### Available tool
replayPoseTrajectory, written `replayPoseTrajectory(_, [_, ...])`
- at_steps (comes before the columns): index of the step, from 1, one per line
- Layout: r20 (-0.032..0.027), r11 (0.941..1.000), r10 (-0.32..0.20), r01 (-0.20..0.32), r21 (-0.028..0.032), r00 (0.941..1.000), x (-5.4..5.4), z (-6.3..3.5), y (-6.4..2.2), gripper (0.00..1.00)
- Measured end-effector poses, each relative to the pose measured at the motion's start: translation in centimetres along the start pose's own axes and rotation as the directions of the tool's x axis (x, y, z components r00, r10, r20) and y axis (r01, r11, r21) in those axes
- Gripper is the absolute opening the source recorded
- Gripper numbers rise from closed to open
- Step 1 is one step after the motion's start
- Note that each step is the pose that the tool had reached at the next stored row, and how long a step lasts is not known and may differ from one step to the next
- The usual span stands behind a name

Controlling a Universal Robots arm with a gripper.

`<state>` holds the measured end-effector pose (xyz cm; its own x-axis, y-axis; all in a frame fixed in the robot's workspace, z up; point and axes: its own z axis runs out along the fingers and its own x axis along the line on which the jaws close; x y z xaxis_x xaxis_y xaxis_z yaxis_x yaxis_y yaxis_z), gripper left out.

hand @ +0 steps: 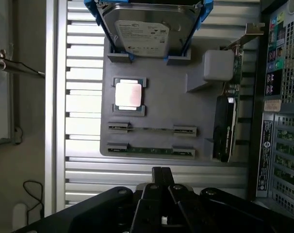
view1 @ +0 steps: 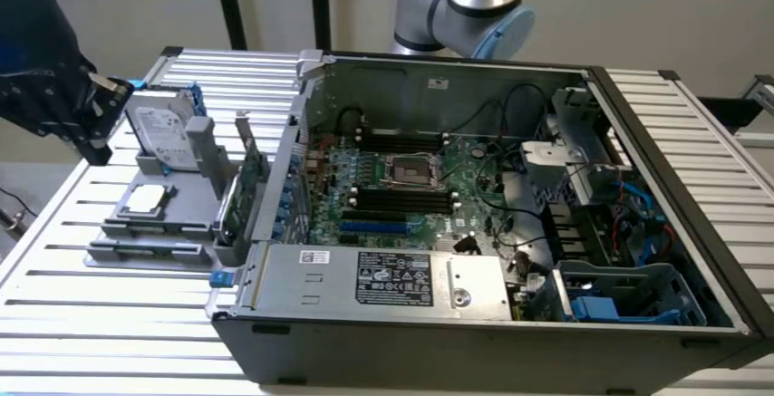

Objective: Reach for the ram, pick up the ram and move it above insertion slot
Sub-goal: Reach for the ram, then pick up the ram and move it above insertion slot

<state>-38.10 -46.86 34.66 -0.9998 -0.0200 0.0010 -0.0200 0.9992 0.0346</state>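
Well, my hand (hand: 161, 170) is clenched on nothing and hangs near the ram (hand: 152, 150). The ram sits in the grey holder (hand: 161, 97) on the tabletop (hand: 89, 167), at nine o'clock from the computer case (view1: 484, 342) in the exterior view. It looks light, stiff and fragile, so I judge its long edges the safest grip.

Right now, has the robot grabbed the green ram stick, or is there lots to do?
Not yet, nothing looks done. The ram lies in its holder on the grey tray, outside the open computer. In hand: the gripper hovers near the tray, shut and empty, apart from the ram. Left: grasping it, lifting it and carrying it above the black insertion slot.
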Motion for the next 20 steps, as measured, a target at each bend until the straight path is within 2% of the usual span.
replayPoseTrajectory(3, [-0.0003,1.0,-0.008,0.008,0.0006,1.0,-0.05,0.31,-0.06,0.11])
replayPoseTrajectory(7, [-0.0028,0.997,-0.077,0.077,0.0005,0.997,-0.06,0.46,-0.08,0.11])
replayPoseTrajectory(10, [-0.0046,0.9913,-0.131,0.131,0.0003,0.9913,-0.06,0.59,-0.08,0.11])
replayPoseTrajectory(15, [-0.0077,0.9752,-0.221,0.221,-0.0002,0.9751,-0.06,0.78,-0.09,0.11])
replayPoseTrajectory(20, [-0.0107,0.9512,-0.309,0.309,-0.0009,0.9511,-0.06,0.95,-0.1,0.11])
